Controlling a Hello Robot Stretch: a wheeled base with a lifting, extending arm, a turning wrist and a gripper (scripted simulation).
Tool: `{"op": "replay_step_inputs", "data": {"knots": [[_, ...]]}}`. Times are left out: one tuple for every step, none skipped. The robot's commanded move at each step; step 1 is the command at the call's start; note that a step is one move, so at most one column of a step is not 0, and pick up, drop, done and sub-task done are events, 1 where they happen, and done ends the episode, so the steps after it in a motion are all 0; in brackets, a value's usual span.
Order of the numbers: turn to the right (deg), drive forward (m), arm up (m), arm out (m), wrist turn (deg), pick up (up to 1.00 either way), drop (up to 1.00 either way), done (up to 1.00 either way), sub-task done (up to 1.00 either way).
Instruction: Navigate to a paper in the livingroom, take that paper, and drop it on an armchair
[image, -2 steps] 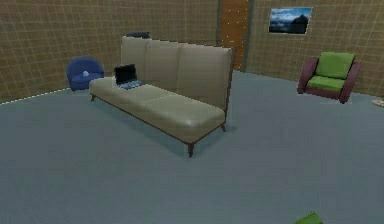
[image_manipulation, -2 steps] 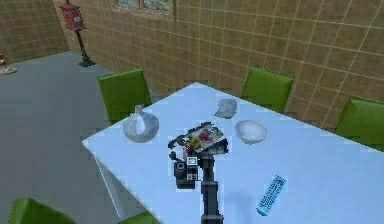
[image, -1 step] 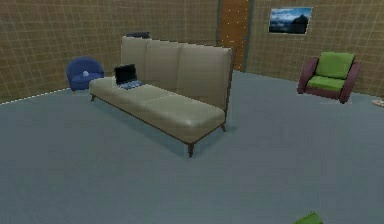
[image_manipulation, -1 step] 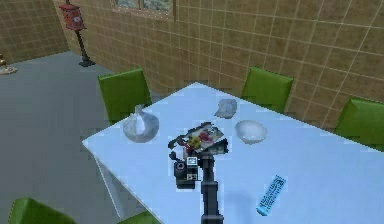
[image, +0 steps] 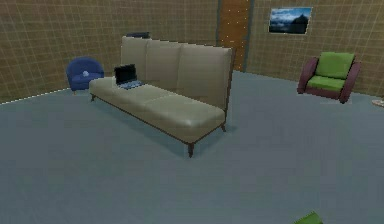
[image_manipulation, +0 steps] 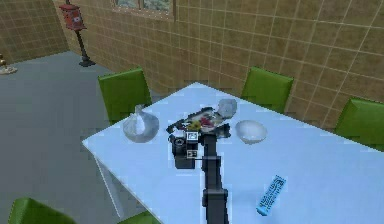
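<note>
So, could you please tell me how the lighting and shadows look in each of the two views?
Forward view: soft, even light, no glare, the floor slightly darker under the sofa. Arm side view: the pale table is the brightest surface, without glare; the arm reads dark against it.

Pretty clearly a home: a living room with a dining spot. There's a long beige sofa (image: 165, 95) with a laptop (image: 127, 76) on the seat, a blue armchair (image: 84, 72) by its far end, a green-cushioned armchair (image: 331, 75), and a framed picture (image: 290, 21) on the wall. Green chairs (image_manipulation: 124, 92) stand round a white table (image_manipulation: 320, 160) carrying a bowl (image_manipulation: 251, 131) and a remote (image_manipulation: 271, 194).
</note>
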Motion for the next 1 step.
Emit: {"op": "replay_step_inputs", "data": {"knots": [[0.0, 0.00, 0.24, 0.00, 0.0, 0.00, 0.00, 0.00, 0.00]]}}
